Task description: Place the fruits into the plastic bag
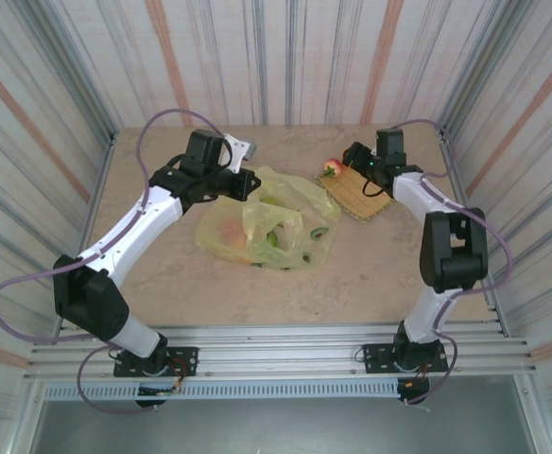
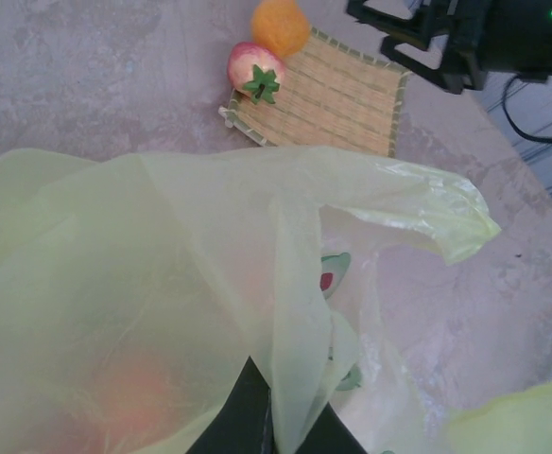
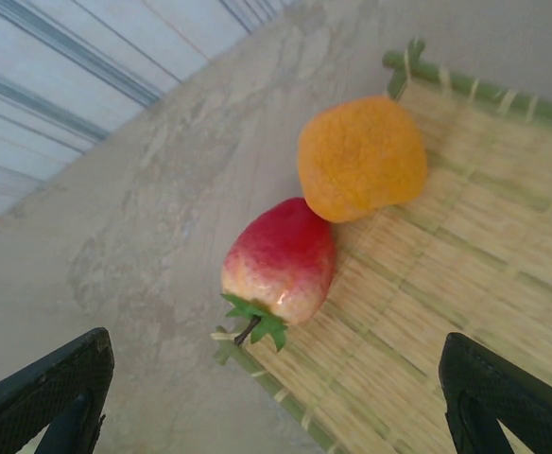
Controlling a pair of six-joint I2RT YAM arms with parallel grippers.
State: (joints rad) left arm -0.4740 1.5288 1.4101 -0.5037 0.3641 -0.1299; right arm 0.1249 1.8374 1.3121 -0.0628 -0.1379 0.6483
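Between the right gripper's fingers (image 3: 54, 383), whose black pads are showing a fine cross-hatched grain, a woven bamboo mat (image 3: 465, 284) is presenting dry, ribbed, matt strips. Just ahead, the orange fruit (image 3: 361, 156) is looking pebbled and dull, while the red-and-pink fruit (image 3: 281, 255) is looking smooth with a faint sheen. The table (image 3: 144, 218) is reading as mottled, matt stone. Over the left gripper's matt black fingers (image 2: 248, 421), the plastic bag (image 2: 163, 284) is appearing thin, translucent and crinkled.
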